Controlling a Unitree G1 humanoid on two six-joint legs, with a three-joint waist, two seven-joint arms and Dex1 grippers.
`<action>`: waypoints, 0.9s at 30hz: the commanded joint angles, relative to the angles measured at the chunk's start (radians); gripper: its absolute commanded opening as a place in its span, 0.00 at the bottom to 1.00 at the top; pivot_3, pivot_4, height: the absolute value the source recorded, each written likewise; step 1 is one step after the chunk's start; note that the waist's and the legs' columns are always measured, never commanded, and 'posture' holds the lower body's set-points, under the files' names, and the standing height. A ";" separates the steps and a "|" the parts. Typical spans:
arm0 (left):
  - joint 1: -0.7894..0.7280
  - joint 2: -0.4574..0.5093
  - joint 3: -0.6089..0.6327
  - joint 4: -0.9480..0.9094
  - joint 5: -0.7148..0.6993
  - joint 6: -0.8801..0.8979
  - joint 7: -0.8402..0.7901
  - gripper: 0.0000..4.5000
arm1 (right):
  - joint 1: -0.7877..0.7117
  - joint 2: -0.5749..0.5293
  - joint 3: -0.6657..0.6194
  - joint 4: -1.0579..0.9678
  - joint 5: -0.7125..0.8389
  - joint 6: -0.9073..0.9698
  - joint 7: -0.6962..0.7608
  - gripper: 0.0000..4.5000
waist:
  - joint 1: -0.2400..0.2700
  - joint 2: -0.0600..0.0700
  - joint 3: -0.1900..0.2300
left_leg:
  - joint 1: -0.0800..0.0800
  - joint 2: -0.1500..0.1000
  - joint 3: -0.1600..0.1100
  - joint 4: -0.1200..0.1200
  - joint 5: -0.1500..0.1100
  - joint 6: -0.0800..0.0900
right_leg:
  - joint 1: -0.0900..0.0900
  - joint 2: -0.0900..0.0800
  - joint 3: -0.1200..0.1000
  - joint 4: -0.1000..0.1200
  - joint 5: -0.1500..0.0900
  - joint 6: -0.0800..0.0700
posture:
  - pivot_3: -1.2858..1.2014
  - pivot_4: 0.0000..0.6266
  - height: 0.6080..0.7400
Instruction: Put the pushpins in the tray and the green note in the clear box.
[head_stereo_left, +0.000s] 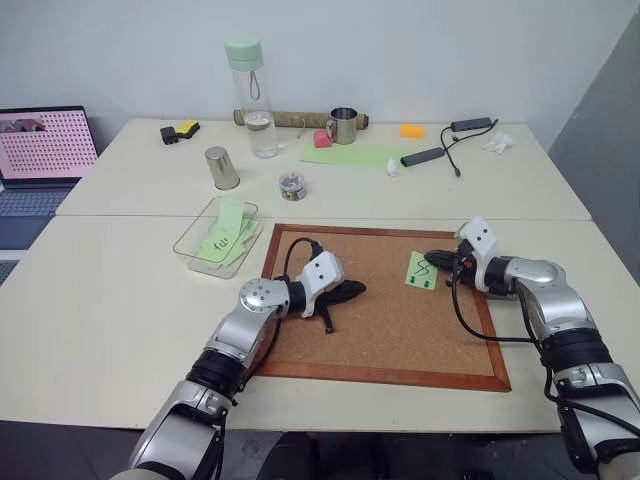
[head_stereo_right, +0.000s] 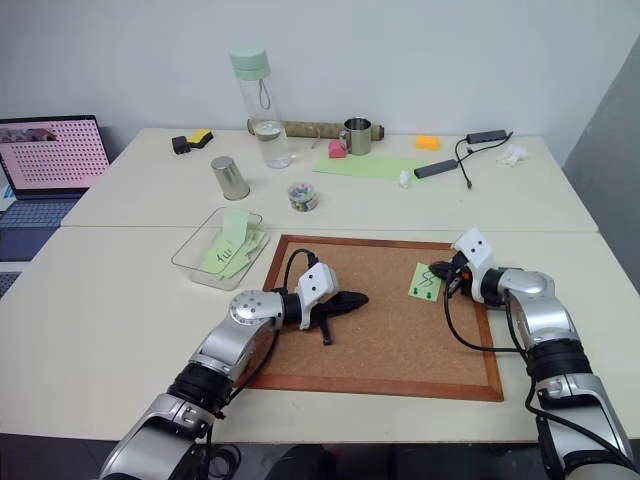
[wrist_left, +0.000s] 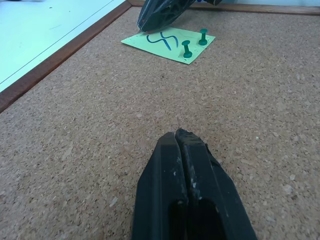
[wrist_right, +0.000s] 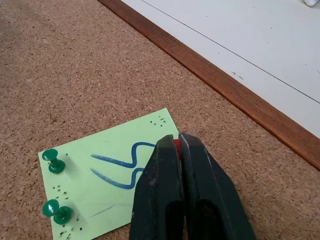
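Observation:
The green note (wrist_right: 100, 190) with its dark squiggle lies on the corkboard (head_stereo_left: 390, 330) near the board's right edge. Two green pushpins (wrist_right: 54, 161) (wrist_right: 57, 211) stand in the note's corners. My right gripper (wrist_right: 177, 140) is shut at the note's far edge, and a sliver of a red pushpin (wrist_right: 176, 145) shows between its tips. My left gripper (head_stereo_left: 355, 290) is shut with nothing in it, low over the middle of the board. The clear box (head_stereo_left: 190, 240) stands left of the board and holds other green notes. The tray is in view.
Behind the board stand a small jar of pins (head_stereo_left: 292, 185), a metal cup (head_stereo_left: 221, 168) and a tall water bottle (head_stereo_left: 252, 100). A pale green sheet (head_stereo_left: 350, 155), a mug (head_stereo_left: 343, 125) and cables (head_stereo_left: 450, 150) lie at the back. A laptop (head_stereo_left: 40, 150) sits far left.

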 joint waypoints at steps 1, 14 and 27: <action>0.030 0.009 -0.014 0.023 0.029 0.028 0.004 0.00 | -0.022 0.003 -0.054 -0.055 0.046 0.018 0.002 0.01 | 0.000 0.000 0.000 | 0.000 0.000 0.000 0.000 0.000 0.000 | 0.000 0.000 0.000 0.000 0.000 0.000 | 0.52 0.24 1.00; 0.060 0.006 -0.039 0.022 0.054 0.031 -0.001 0.00 | 0.020 0.005 -0.150 -0.273 0.178 0.218 -0.037 0.01 | 0.000 0.001 -0.002 | 0.000 0.000 0.000 -0.001 0.000 0.000 | 0.000 0.000 0.000 0.000 0.000 0.000 | 0.52 0.24 1.00; 0.058 0.000 -0.043 0.019 0.059 0.032 0.004 0.00 | 0.133 -0.165 -0.216 -0.337 0.142 0.321 -0.092 0.01 | 0.001 0.002 -0.004 | 0.000 0.000 0.000 -0.001 0.000 0.000 | 0.000 0.000 0.000 -0.001 0.000 0.000 | 0.52 0.24 1.00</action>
